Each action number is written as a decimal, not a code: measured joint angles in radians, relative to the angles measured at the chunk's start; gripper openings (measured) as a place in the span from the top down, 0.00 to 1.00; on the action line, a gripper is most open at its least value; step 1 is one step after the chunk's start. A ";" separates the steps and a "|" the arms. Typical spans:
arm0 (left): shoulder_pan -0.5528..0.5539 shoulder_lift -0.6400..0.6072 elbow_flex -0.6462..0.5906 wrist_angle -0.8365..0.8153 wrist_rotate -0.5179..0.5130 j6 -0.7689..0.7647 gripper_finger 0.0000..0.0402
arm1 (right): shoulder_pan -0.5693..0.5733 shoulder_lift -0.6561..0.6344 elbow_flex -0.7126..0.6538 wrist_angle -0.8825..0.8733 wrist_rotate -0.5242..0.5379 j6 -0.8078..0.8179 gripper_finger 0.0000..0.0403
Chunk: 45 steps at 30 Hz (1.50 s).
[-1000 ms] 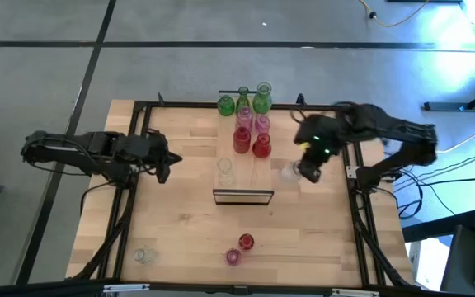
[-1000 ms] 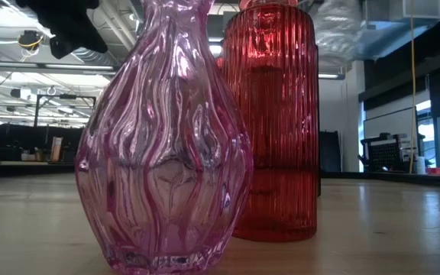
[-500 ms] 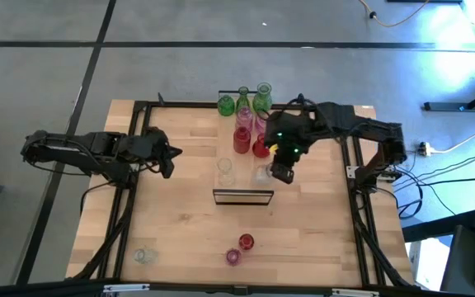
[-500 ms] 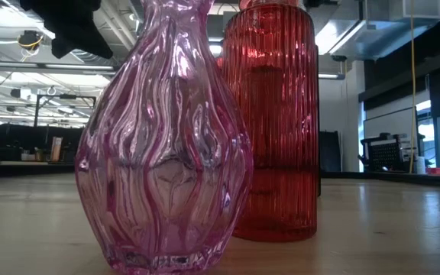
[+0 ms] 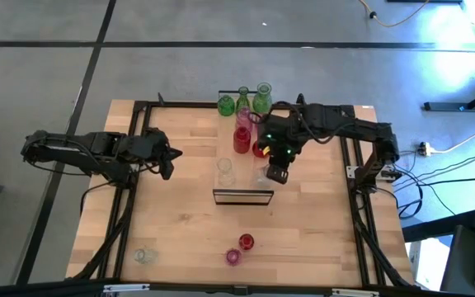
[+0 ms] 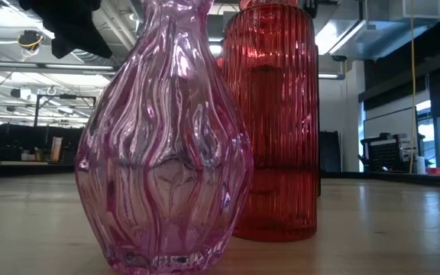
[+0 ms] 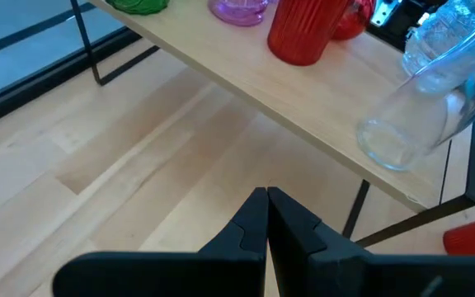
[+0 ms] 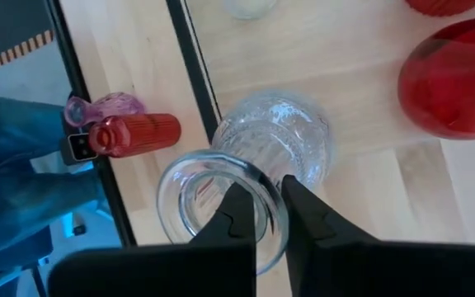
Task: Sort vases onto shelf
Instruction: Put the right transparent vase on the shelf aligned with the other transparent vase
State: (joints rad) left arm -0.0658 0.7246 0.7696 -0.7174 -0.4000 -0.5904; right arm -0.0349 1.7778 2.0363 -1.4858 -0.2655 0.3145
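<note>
Carrying clear vase point(image 8: 258, 157) in from desk's right, right gripper point(image 5: 277, 174) now hangs over shelf point(image 5: 243, 196), jaws pinching rim. I judge placement next. Left gripper point(image 7: 267, 216) waits, jaws pressed together.

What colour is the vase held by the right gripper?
Clear glass vase, best in the right wrist view.

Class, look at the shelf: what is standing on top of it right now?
On the shelf: green, pink and red vases, plus a clear one. The right end effector holds another clear vase over it, covering part of the top.
</note>
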 joint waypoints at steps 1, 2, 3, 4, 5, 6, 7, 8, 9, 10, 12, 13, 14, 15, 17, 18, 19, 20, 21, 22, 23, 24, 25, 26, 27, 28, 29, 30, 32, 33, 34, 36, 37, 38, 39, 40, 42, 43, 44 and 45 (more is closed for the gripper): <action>0.000 0.000 0.000 0.000 0.000 0.000 1.00 | -0.003 0.001 0.000 0.000 0.000 0.000 0.97; 0.000 0.000 0.000 0.000 0.001 0.001 1.00 | -0.008 0.002 0.000 0.001 0.003 0.000 0.96; 0.000 0.000 0.000 0.000 0.000 0.001 1.00 | -0.007 0.002 0.000 0.000 0.004 0.001 0.95; 0.000 0.000 0.000 0.000 0.001 0.001 1.00 | -0.007 0.002 0.000 0.002 0.005 0.000 0.94; 0.000 0.000 0.000 0.000 0.002 0.001 1.00 | -0.007 0.002 0.000 0.007 0.010 0.000 0.92; 0.000 0.000 0.000 0.000 0.002 0.001 1.00 | -0.007 0.003 0.000 0.013 0.013 0.000 0.91; 0.000 0.000 0.000 0.000 0.002 0.001 1.00 | -0.007 0.003 0.000 0.021 0.016 0.000 0.89; 0.000 0.000 0.000 0.000 0.002 0.001 1.00 | -0.007 0.004 0.000 0.026 0.019 0.000 0.87; 0.000 0.000 0.000 0.000 0.002 0.000 1.00 | -0.007 0.004 0.000 0.026 0.019 0.000 0.85; 0.000 0.000 0.000 0.000 0.002 0.001 1.00 | -0.007 0.004 0.000 0.027 0.019 0.000 0.83; 0.000 0.000 0.000 0.000 0.002 0.006 1.00 | -0.007 0.004 0.000 0.034 0.025 0.000 0.79; 0.000 0.000 0.000 0.000 0.002 0.012 1.00 | -0.007 0.004 0.000 0.042 0.030 0.001 0.77; 0.000 0.000 0.000 0.000 0.002 0.017 1.00 | -0.007 0.004 0.000 0.051 0.036 0.003 0.74; 0.000 0.000 0.000 0.000 0.002 0.017 1.00 | -0.007 0.004 0.000 0.058 0.037 0.006 0.72; 0.000 0.000 0.000 0.000 0.002 0.018 1.00 | -0.007 0.000 0.000 0.066 0.042 0.018 0.69; 0.000 0.000 0.000 0.000 0.002 0.018 1.00 | -0.007 -0.001 0.000 0.073 0.051 0.020 0.67; 0.000 0.000 0.000 0.000 0.002 0.018 1.00 | -0.007 -0.004 0.000 0.082 0.060 0.020 0.66; 0.000 0.000 0.000 0.000 0.002 0.018 1.00 | -0.007 -0.008 0.001 0.082 0.066 0.021 0.65; 0.000 0.000 0.000 0.000 0.002 0.018 1.00 | -0.007 -0.010 0.009 0.079 0.077 0.021 0.65; 0.000 0.000 0.000 0.000 0.002 0.018 1.00 | -0.007 -0.011 0.021 0.083 0.088 0.021 0.65; 0.000 0.000 0.000 0.000 0.002 0.018 1.00 | -0.007 -0.012 0.036 0.088 0.094 0.021 0.65; 0.000 0.000 0.000 0.000 0.002 0.018 1.00 | -0.007 -0.012 0.057 0.087 0.107 0.021 0.65; 0.000 0.000 0.000 0.000 0.002 0.018 1.00 | -0.007 -0.012 0.080 0.086 0.119 0.020 0.66; 0.000 0.000 0.000 0.000 0.002 0.020 1.00 | -0.007 -0.012 0.105 0.086 0.128 0.020 0.66; 0.000 0.000 0.000 0.000 0.002 0.024 1.00 | -0.007 -0.012 0.134 0.087 0.138 0.020 0.66; 0.000 0.000 0.000 0.000 0.002 0.025 1.00 | -0.006 -0.013 0.159 0.085 0.147 0.020 0.66; 0.000 0.000 0.000 0.000 0.002 0.025 1.00 | -0.004 -0.014 0.184 0.071 0.162 0.021 0.67; 0.000 0.000 0.000 0.000 0.002 0.025 1.00 | -0.004 -0.020 0.208 0.046 0.175 0.020 0.67; 0.000 0.000 0.000 -0.001 0.002 0.025 1.00 | 0.013 -0.034 0.235 -0.017 0.220 0.032 0.67; 0.000 0.000 0.000 0.000 0.002 0.025 1.00 | 0.024 -0.050 0.236 -0.044 0.254 0.046 0.67; 0.000 0.000 0.000 -0.001 0.002 0.025 1.00 | 0.039 -0.067 0.230 -0.066 0.297 0.054 0.67; 0.000 0.000 0.000 0.000 0.001 0.025 1.00 | 0.076 -0.113 0.199 -0.077 0.368 0.084 0.67; 0.000 0.000 0.000 -0.001 0.001 0.025 1.00 | 0.093 -0.137 0.176 -0.076 0.390 0.103 0.67; 0.000 0.000 0.000 0.000 0.001 0.025 1.00 | 0.107 -0.164 0.147 -0.074 0.407 0.124 0.67; 0.000 0.000 0.000 0.000 0.001 0.026 1.00 | 0.121 -0.188 0.112 -0.065 0.416 0.148 0.67; 0.000 0.000 0.000 -0.001 0.001 0.026 1.00 | 0.134 -0.217 0.069 -0.045 0.423 0.168 0.67; 0.000 0.000 0.000 -0.001 0.000 0.027 1.00 | 0.155 -0.281 -0.049 0.035 0.430 0.207 0.67; 0.000 0.000 0.000 0.000 -0.002 0.028 1.00 | 0.165 -0.319 -0.120 0.094 0.431 0.229 0.67; 0.000 0.000 0.000 0.000 -0.002 0.031 1.00 | 0.174 -0.358 -0.201 0.166 0.431 0.242 0.67; 0.000 0.000 0.000 0.000 -0.002 0.037 1.00 | 0.182 -0.396 -0.285 0.241 0.429 0.260 0.67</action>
State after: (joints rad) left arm -0.0658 0.7246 0.7696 -0.7173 -0.4019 -0.5531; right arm 0.1474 1.3821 1.7514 -1.2445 0.1635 0.5746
